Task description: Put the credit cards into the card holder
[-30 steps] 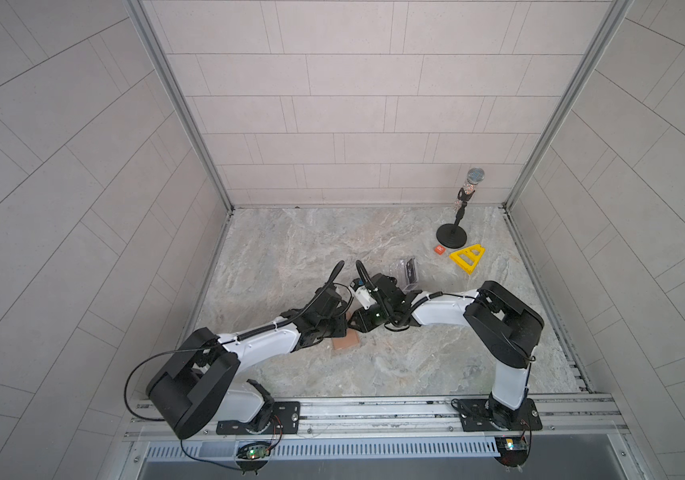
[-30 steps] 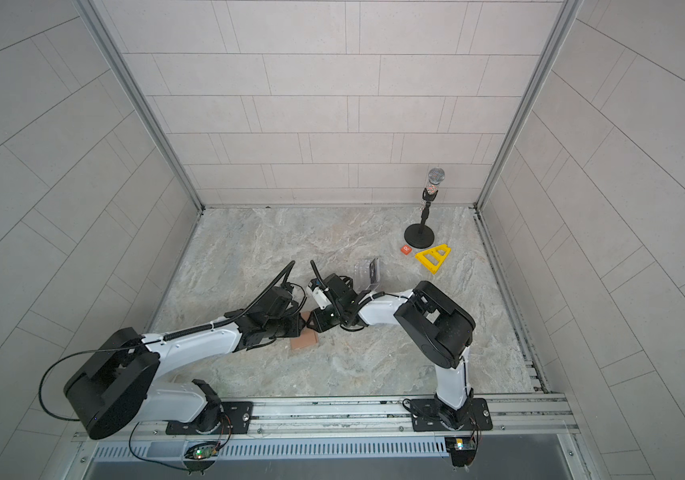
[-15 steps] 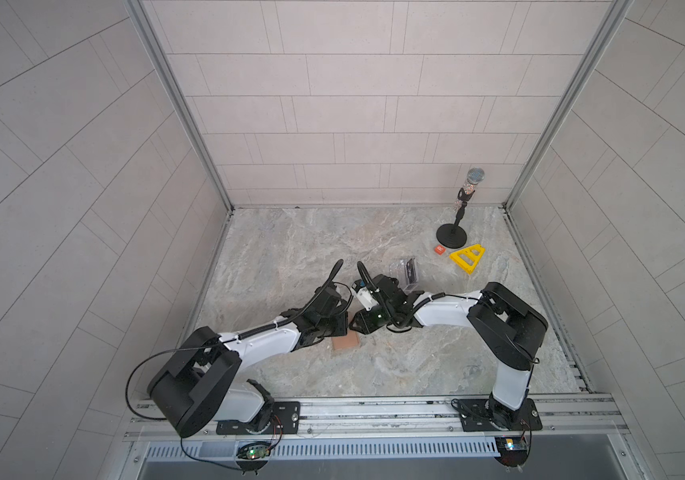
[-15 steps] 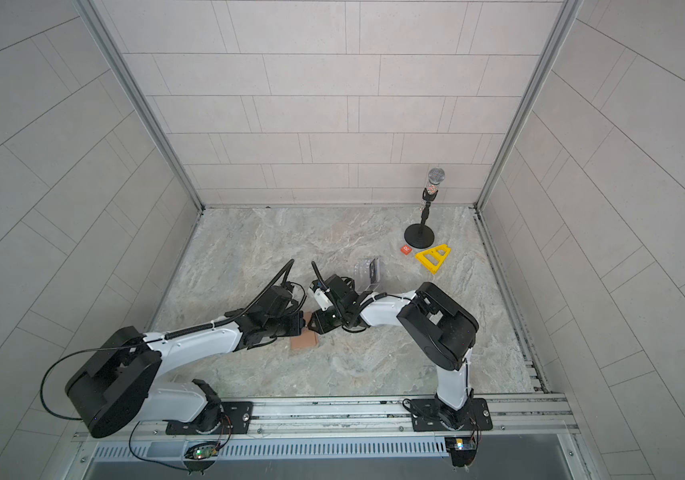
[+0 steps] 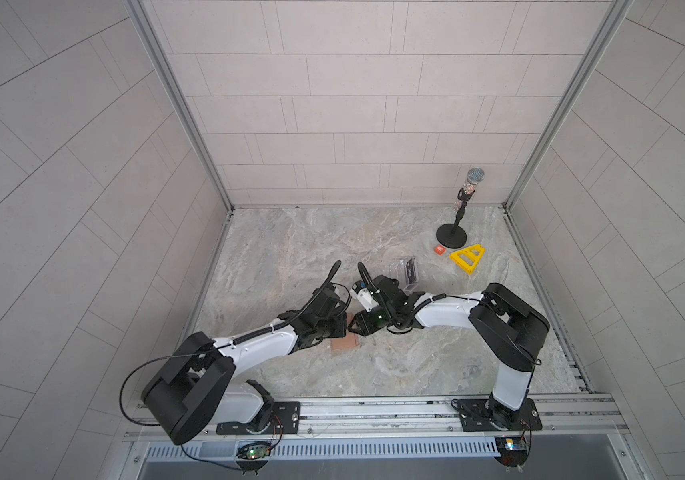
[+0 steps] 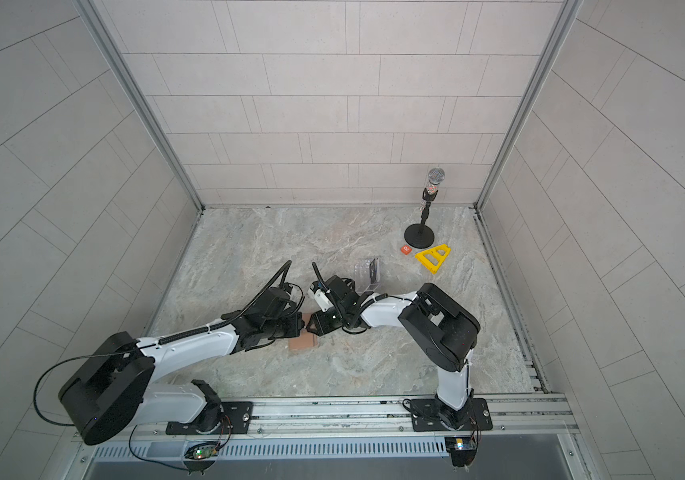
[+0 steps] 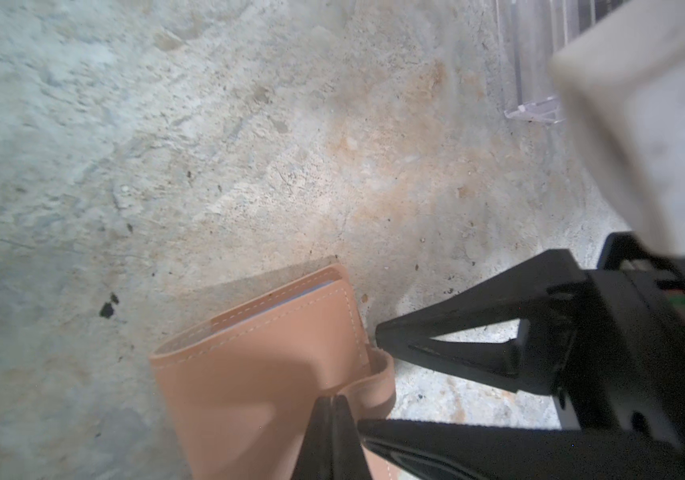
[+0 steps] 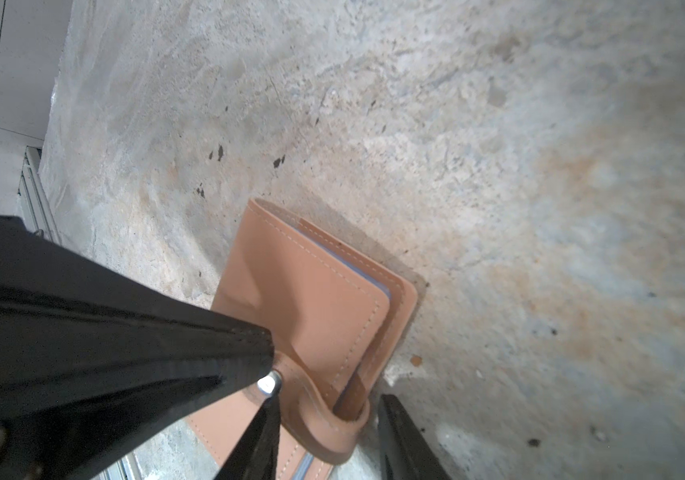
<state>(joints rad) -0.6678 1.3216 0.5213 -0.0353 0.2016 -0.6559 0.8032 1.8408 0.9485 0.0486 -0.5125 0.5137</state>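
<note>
One card holder (image 5: 345,344) on your bench (image 5: 290,249), two claws meeting at its snap tab (image 8: 324,419).
You have one marble bench and one tan holder lying folded near its front middle, with one clear box (image 5: 405,272) well behind it. Your left claw (image 7: 331,409) is pinched together, tips on the holder beside the snap. Your right claw (image 8: 327,401) stands apart, straddling the tab's loop. A pale blue credit card (image 8: 367,276) edge shows inside the fold.

Top views: bright, even, diffuse light; wall lines bow at edges. Wrist views: soft shadows cross tan leather folding card holder (image 7: 249,386); nearest parts blurred.
</note>
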